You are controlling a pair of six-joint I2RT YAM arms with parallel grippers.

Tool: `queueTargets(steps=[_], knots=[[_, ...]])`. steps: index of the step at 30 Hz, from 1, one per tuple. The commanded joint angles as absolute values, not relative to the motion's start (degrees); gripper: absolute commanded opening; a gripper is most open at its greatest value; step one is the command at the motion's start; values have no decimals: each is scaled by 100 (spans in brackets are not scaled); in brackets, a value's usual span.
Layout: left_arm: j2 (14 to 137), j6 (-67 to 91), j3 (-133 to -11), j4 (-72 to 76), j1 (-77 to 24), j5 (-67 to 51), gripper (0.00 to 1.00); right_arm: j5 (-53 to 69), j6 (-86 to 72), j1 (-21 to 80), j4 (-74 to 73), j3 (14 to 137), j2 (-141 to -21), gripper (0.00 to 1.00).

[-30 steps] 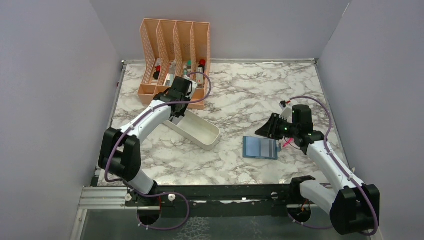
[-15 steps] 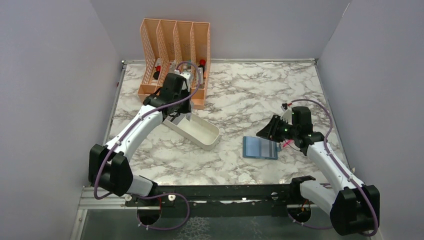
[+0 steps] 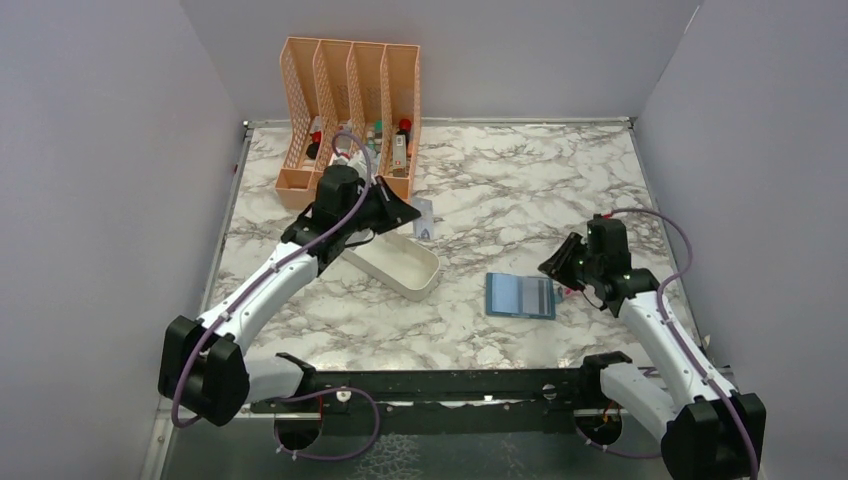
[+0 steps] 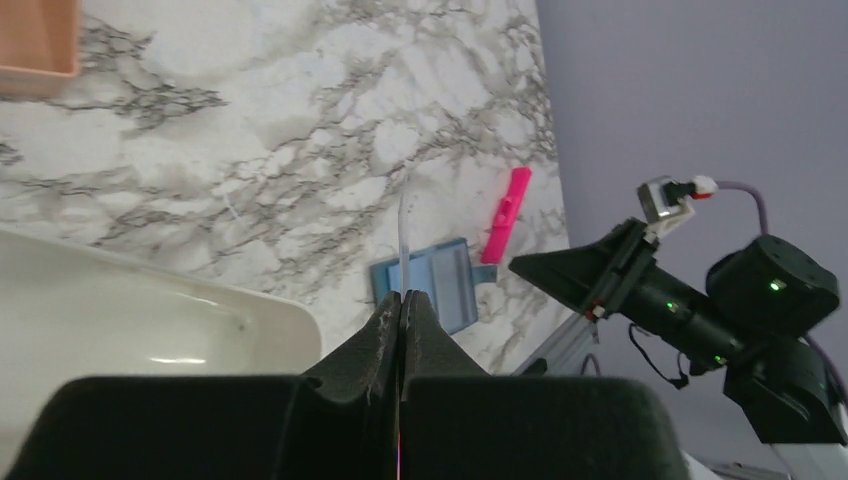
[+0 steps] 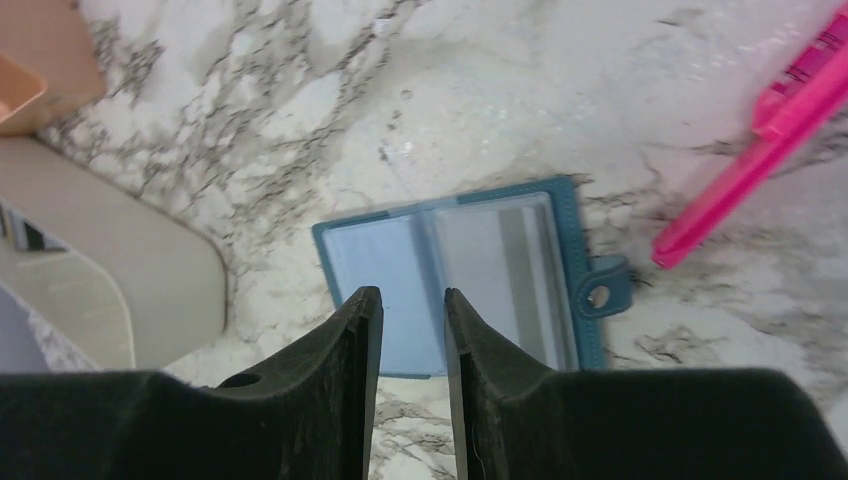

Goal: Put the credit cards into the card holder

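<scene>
Card up, holder waiting across the bench (image 3: 500, 180)
Left gripper (image 4: 402, 300) pinches one credit card (image 3: 424, 218) edge-on; the open card holder (image 3: 520, 295) lies well to its right, under the empty, half-open right gripper (image 5: 412, 300).

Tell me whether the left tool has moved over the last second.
Yes. The left tool, shut on a card, has swung right, away from the peach organizer toward the card holder.

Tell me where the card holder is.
In the top view the card holder lies open on the right half of the table, between the white tray and the right pincer.
</scene>
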State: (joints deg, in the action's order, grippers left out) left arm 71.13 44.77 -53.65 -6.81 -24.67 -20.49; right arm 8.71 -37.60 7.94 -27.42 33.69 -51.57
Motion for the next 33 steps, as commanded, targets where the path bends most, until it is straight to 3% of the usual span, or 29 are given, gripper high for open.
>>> queueTargets(steps=[1,8,16,24,33], knots=[[7159,5344,-5285,189,-3002,-2174,0,-326,-4319,826,-3355,3561,-5337,35],[7951,5871,-4968,1495,-3992,-1936,0,-781,-4565,826,-2965,3244,-5616,34],[9155,5849,-5265,1872,-4864,-1574,0,-524,-4521,826,-2704,2996,-6123,34],[10227,5966,-5546,2300,-5354,-1443,0,-701,-4606,826,-2663,2813,-6166,34],[10768,5928,-5741,2329,-5423,-1372,0,-60,-4704,826,-2679,2586,-5874,31]])
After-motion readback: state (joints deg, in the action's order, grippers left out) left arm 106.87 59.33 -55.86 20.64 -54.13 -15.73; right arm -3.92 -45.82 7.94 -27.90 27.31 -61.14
